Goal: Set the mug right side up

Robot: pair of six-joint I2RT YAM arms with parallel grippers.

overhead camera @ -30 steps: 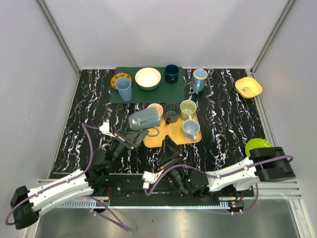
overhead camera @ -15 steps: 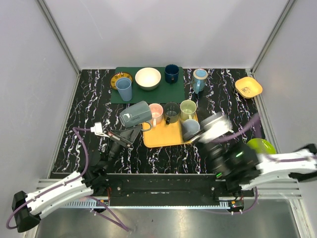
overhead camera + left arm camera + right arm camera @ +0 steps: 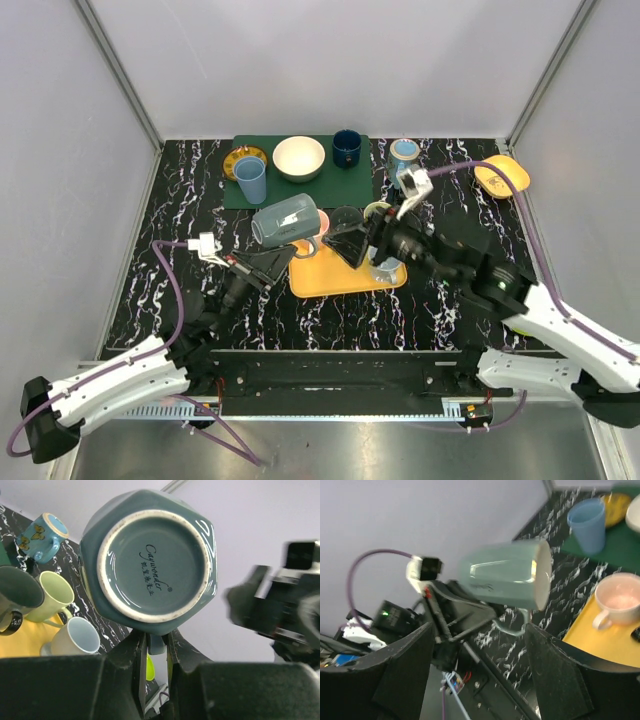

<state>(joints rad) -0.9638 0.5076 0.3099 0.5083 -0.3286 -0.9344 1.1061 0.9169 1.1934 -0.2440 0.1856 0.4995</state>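
Observation:
The grey-teal mug (image 3: 285,222) hangs in the air over the left edge of the yellow tray (image 3: 340,278), lying on its side. My left gripper (image 3: 283,255) is shut on its handle from below. In the left wrist view the mug's base (image 3: 155,565) faces the camera, and the left gripper (image 3: 156,641) pinches the handle. My right gripper (image 3: 342,240) stands open just right of the mug, not touching it. In the right wrist view the mug (image 3: 507,575) lies sideways with its mouth to the right, above the open right gripper (image 3: 479,632).
On the tray stand a pink mug (image 3: 620,597), a dark glass mug (image 3: 347,218), a pale green mug (image 3: 380,212) and a light grey mug (image 3: 75,637). Behind, a green mat (image 3: 330,185) carries a blue cup (image 3: 250,180), a cream bowl (image 3: 299,157) and a navy mug (image 3: 347,147). A butterfly mug (image 3: 403,155) and a yellow dish (image 3: 500,175) sit at the back right.
My left gripper has raised the mug off the tray and tipped it. The right arm swung from the near edge up over the tray toward the mug, its jaws opening wider.

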